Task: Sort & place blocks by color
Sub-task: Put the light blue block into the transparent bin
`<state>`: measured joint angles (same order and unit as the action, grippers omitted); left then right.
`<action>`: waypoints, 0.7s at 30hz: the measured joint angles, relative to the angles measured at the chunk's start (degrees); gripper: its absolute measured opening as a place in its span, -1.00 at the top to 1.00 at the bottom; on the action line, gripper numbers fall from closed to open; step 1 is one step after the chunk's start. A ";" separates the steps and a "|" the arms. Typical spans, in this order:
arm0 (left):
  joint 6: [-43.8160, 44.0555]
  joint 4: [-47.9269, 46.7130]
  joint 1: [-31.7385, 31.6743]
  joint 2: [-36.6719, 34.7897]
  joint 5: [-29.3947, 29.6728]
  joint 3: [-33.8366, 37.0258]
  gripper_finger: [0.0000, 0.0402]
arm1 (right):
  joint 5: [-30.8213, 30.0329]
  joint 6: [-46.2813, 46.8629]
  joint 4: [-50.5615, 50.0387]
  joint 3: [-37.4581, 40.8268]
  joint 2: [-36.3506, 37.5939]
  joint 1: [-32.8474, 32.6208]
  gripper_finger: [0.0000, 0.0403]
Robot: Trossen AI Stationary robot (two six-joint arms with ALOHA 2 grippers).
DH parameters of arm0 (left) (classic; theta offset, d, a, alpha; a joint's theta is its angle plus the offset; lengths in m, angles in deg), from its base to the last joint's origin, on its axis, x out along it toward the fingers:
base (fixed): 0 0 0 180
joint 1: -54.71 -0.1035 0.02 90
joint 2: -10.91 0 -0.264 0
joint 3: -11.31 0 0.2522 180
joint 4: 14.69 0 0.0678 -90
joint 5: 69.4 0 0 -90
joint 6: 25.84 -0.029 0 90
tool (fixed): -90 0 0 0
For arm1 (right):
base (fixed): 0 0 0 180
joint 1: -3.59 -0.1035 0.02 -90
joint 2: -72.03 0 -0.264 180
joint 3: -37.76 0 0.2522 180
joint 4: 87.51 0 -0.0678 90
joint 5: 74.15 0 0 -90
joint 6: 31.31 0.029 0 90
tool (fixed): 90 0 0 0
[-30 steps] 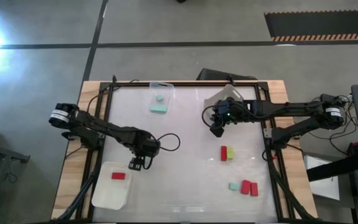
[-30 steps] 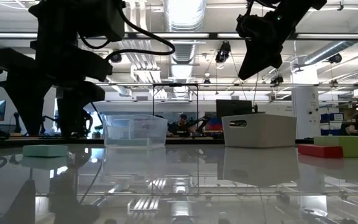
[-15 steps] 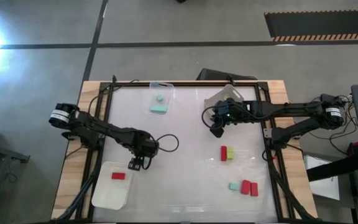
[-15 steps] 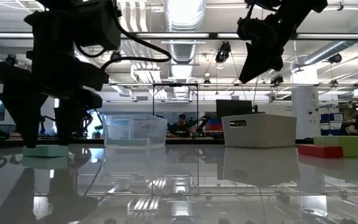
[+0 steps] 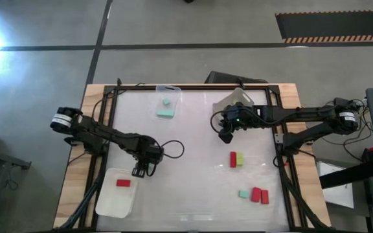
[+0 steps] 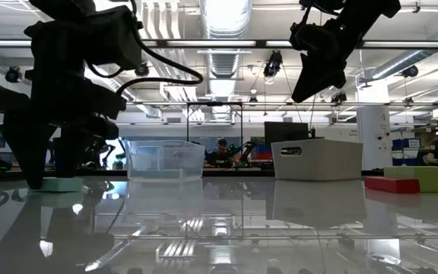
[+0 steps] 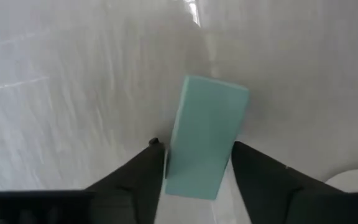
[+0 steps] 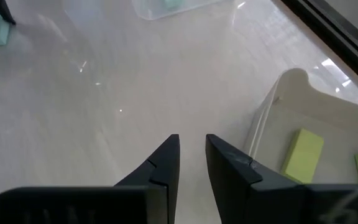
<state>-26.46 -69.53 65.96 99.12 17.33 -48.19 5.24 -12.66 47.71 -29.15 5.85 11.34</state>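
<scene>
No text, label, brand or number can be read anywhere; the blocks and trays bear none.

**My two arms, seen from above and from the wrists**

Both arms I drive are dark, slim and jointed. The left arm [image 5: 109,136] has a pale ring at its base and a looping black cable. The right arm [image 5: 290,115] has a matching ring. My fingers [image 8: 160,168] are matte black wedges.
</scene>
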 joint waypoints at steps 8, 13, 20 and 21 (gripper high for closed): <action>-1.85 -2.47 0.04 -0.24 1.75 -2.48 0.46 | -1.44 0.39 0.06 0.07 0.00 -1.42 0.68; -7.06 -6.95 -0.66 -1.84 4.30 -7.47 0.46 | -3.93 0.43 0.18 0.07 0.00 -3.84 0.68; -17.40 -12.55 -8.63 -2.62 5.37 -18.18 0.46 | -4.66 0.44 0.47 0.07 0.02 -5.87 0.68; -19.25 -12.90 -10.35 -2.62 5.80 -19.66 0.46 | -4.66 0.44 0.50 0.07 0.02 -6.16 0.68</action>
<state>-45.71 -82.43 55.61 96.49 23.13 -67.85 0.59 -12.22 48.20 -29.08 5.88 5.17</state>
